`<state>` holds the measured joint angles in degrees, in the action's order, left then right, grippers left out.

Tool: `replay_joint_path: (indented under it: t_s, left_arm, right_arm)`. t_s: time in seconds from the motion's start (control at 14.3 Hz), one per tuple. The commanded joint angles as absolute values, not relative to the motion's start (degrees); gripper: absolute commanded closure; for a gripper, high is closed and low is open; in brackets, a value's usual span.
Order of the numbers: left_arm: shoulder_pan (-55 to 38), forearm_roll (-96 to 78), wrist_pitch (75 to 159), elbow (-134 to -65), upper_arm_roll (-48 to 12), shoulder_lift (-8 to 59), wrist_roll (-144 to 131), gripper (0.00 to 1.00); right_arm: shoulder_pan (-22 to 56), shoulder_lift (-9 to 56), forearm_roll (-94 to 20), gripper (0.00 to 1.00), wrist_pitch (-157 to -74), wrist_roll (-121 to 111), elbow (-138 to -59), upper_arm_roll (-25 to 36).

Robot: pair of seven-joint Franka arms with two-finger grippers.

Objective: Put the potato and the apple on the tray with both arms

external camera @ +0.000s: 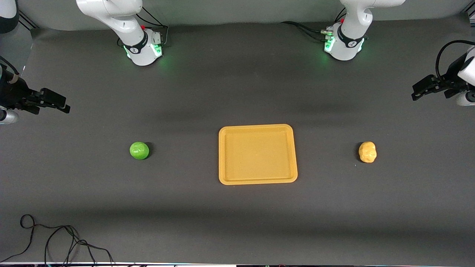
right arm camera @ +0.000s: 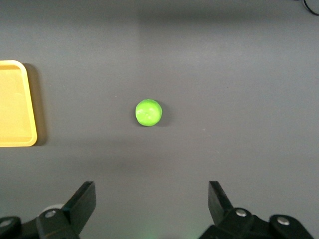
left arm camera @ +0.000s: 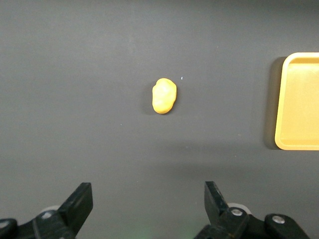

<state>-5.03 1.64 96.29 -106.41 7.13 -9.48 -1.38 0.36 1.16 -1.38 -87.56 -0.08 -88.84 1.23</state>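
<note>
The orange-yellow tray (external camera: 258, 154) lies in the middle of the table with nothing on it. The green apple (external camera: 139, 150) sits on the table toward the right arm's end; it also shows in the right wrist view (right arm camera: 148, 112). The yellow-tan potato (external camera: 367, 152) sits toward the left arm's end and shows in the left wrist view (left arm camera: 164, 95). My right gripper (external camera: 61, 105) is open and empty, high over the table's edge at its own end. My left gripper (external camera: 417, 92) is open and empty, high over its end. Both grippers (left arm camera: 148, 199) (right arm camera: 152, 199) are apart from the fruit.
The tray's edge shows in the left wrist view (left arm camera: 299, 102) and in the right wrist view (right arm camera: 15, 102). A loose black cable (external camera: 55, 241) lies at the table's near corner at the right arm's end. The arm bases (external camera: 144, 46) (external camera: 343, 44) stand along the table's back edge.
</note>
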Motion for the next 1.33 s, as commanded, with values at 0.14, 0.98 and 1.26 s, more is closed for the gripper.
replay_joint_path:
  t_s: [0.14,0.98,1.26]
  left_arm:
    - [-4.57,1.58,95.98,-107.40,6.77,-11.51,-0.62,0.00]
    - [-4.05,1.58,112.54,-112.83,7.03,-2.83,1.14,0.00]
    - [-3.43,1.58,125.30,-115.40,7.03,10.95,1.14,0.00]
  right_arm:
    - [0.53,1.32,0.09,0.00,-86.92,-1.23,-88.51,1.32]
    - [0.53,1.58,1.22,0.00,-86.92,-1.49,-88.51,1.23]
    - [0.70,1.85,1.32,0.00,-87.01,-1.58,-88.51,1.14]
